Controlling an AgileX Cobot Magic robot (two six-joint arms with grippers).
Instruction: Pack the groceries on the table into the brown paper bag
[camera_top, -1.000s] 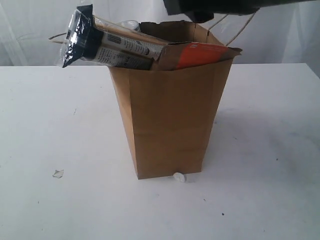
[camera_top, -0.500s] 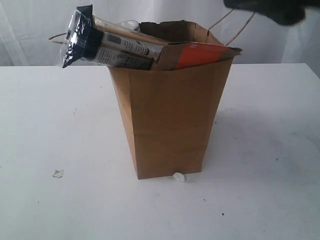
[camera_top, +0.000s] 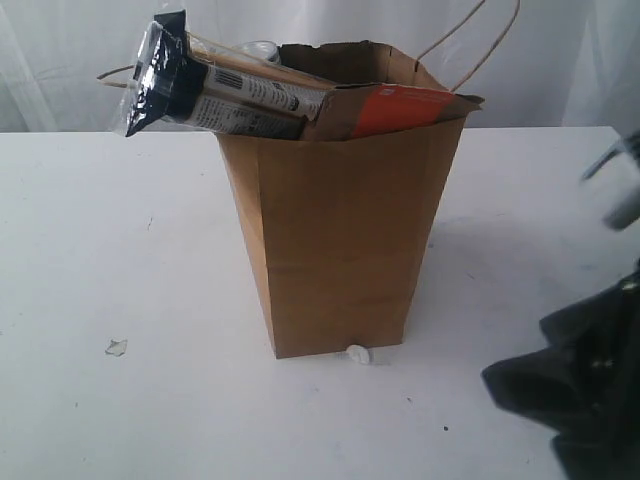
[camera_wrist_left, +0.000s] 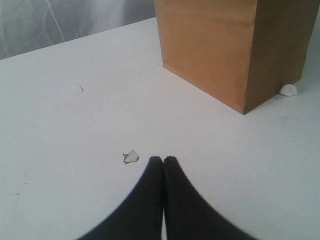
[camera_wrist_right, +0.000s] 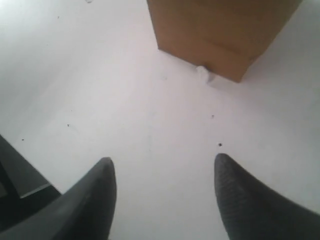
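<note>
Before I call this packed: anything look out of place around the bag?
The long navy-tan packet lies across the rim of the brown paper bag, one end jutting past the left side; the orange-label pouch also rests on the rim. A small white bit sits at its base.

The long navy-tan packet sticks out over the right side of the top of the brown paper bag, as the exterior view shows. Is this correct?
Not quite. The long navy-tan packet sticks out over the left side of the top of the brown paper bag, not the right; the exterior view shows it.
</note>
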